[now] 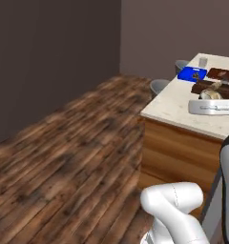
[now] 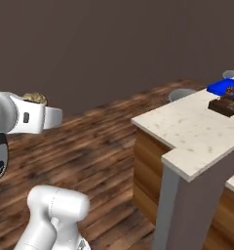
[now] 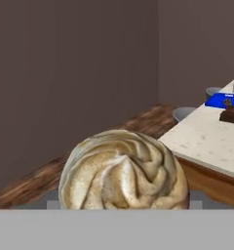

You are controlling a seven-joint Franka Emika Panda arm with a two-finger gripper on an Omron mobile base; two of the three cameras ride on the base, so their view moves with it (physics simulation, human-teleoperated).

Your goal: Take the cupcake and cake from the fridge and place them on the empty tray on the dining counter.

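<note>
- Far left in the right base view, the gripper (image 2: 41,113) hangs in mid-air over the wooden floor (image 2: 99,146), well short of the counter.
- The cupcake (image 2: 35,99) sits right at the gripper's end, a round piece with swirled tan-and-cream frosting. Only its top edge peeks above the white hand here.
- In the hand view the cupcake looms across the lower middle and covers both fingertips. With nothing else beneath it, I read the fingers as grasping the cupcake, but I cannot see where they touch it.
- Behind it runs a dark, plain wall (image 2: 114,44).
- Moving right, the dining counter (image 2: 192,129) begins, with a beige speckled top over a wooden side. Its near end drops to a grey support, and its right part is cut off by the frame.
- A grey stool (image 2: 181,93) shows past the counter's far edge, mostly hidden by the top.
- Near the right edge sits a dark brown tray (image 2: 226,105). I cannot make out what is on it at this distance.
- Just behind it, at the counter's far end, lies the blue tray (image 2: 221,88), partly cropped.
- A small dark red thing on that tray looks like another dessert (image 2: 230,91). It is too small to make out any detail.
</note>
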